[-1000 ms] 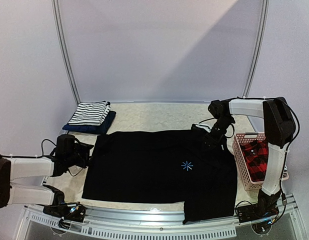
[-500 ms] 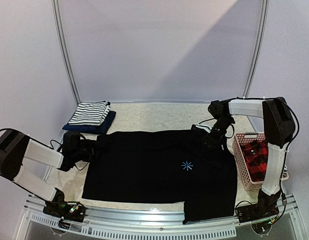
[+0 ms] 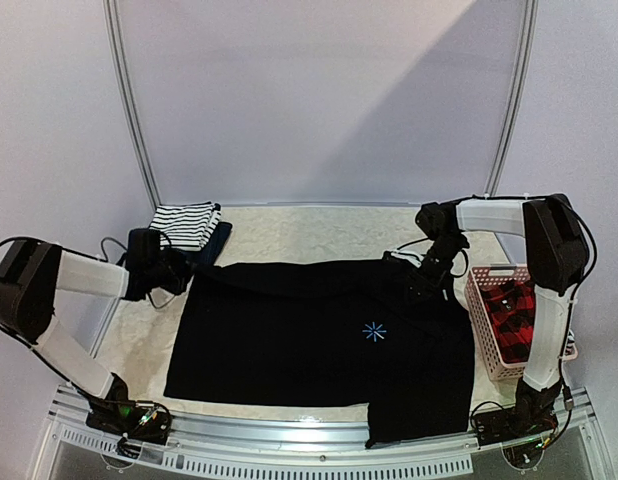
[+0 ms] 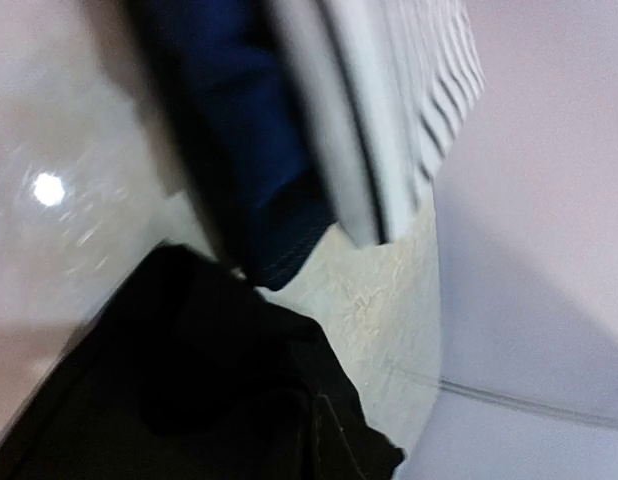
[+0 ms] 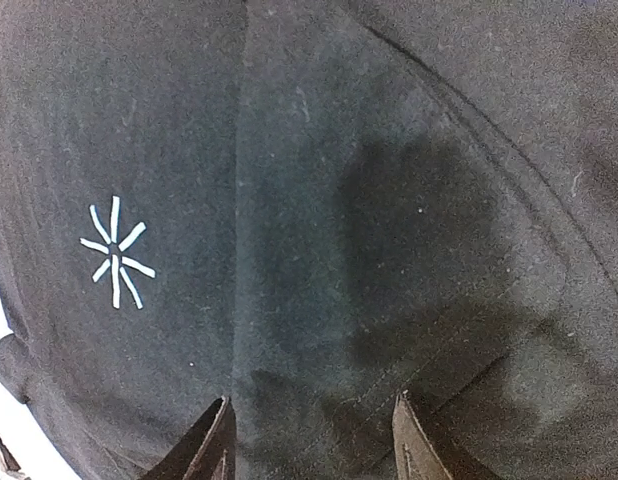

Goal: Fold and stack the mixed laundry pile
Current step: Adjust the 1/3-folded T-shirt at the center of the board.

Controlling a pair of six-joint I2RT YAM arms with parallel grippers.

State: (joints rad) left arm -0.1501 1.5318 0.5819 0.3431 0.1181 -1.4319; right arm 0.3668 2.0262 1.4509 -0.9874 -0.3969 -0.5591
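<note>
The large black shirt [image 3: 319,335] lies spread flat, its blue star mark [image 3: 374,331] right of centre. My left gripper [image 3: 179,268] is at the shirt's far left corner, shut and empty above the black cloth [image 4: 189,380]; its fingers are hidden in the left wrist view. My right gripper [image 5: 314,445] hovers open over the shirt's far right part [image 3: 425,280], both fingertips [image 5: 214,440] apart above the cloth near the star mark [image 5: 116,252]. The striped tank top [image 3: 184,222] rests folded on the navy piece [image 3: 217,246] at the back left. The red-black plaid shirt [image 3: 511,312] lies in the basket.
The pink slotted basket [image 3: 481,322] stands at the right edge beside the shirt's sleeve. The folded stack [image 4: 259,170] sits just behind my left gripper. A curved metal frame [image 3: 129,110] and the wall bound the table's back. The shirt's near sleeve hangs over the front rail [image 3: 289,432].
My left arm swung from the near left up to the shirt's far left corner and its jaws closed there. The right arm has not moved.
</note>
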